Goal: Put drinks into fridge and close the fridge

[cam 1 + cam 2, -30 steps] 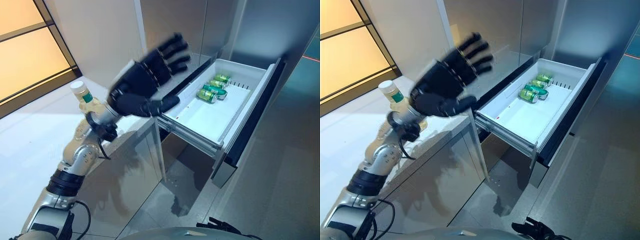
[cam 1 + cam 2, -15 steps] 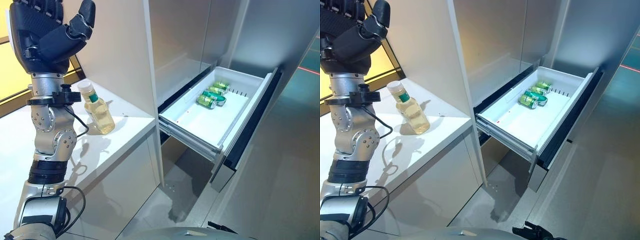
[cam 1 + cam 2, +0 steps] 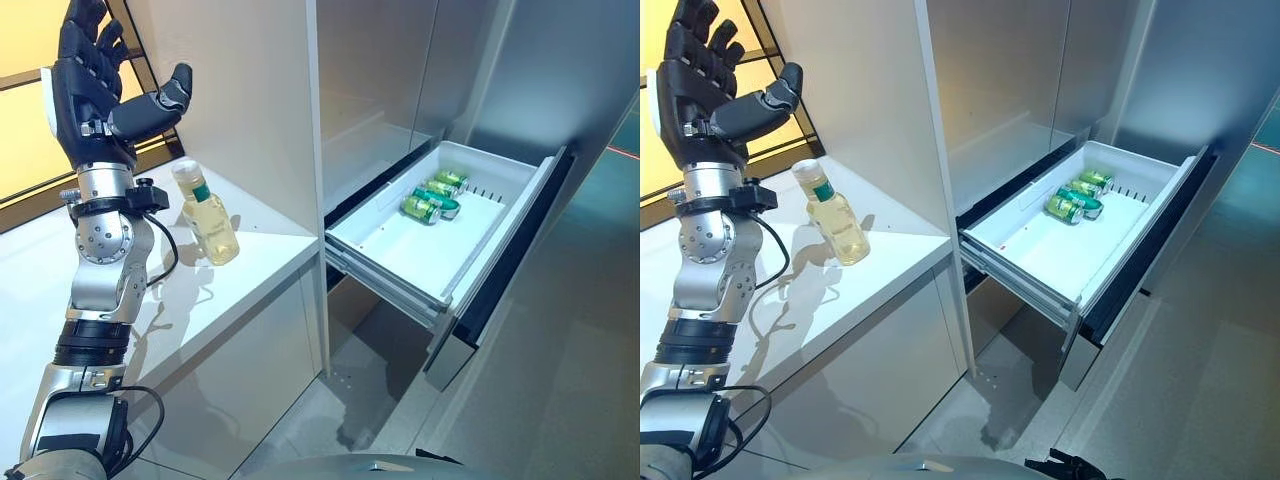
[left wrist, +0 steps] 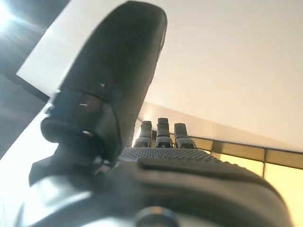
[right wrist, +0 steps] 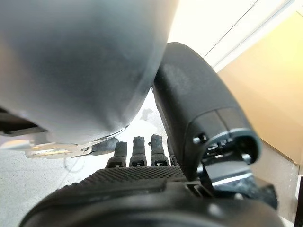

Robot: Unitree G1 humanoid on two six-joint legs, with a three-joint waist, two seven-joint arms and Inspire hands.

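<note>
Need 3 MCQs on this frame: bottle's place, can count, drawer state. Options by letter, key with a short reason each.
1. Where is the bottle?
A. in the drawer
B. upright on the white counter
C. in the left hand

2. How many green cans lie in the drawer?
A. one
B. four
C. six

3. What state is the drawer in?
A. pulled open
B. shut
C. taken out and on the floor

Key:
1 B: the bottle stands on the counter, and the left hand is raised beside it, open and empty.
2 B: four cans lie side by side at the far end of the drawer.
3 A: the drawer juts out from the fridge, its white inside in full view.
</note>
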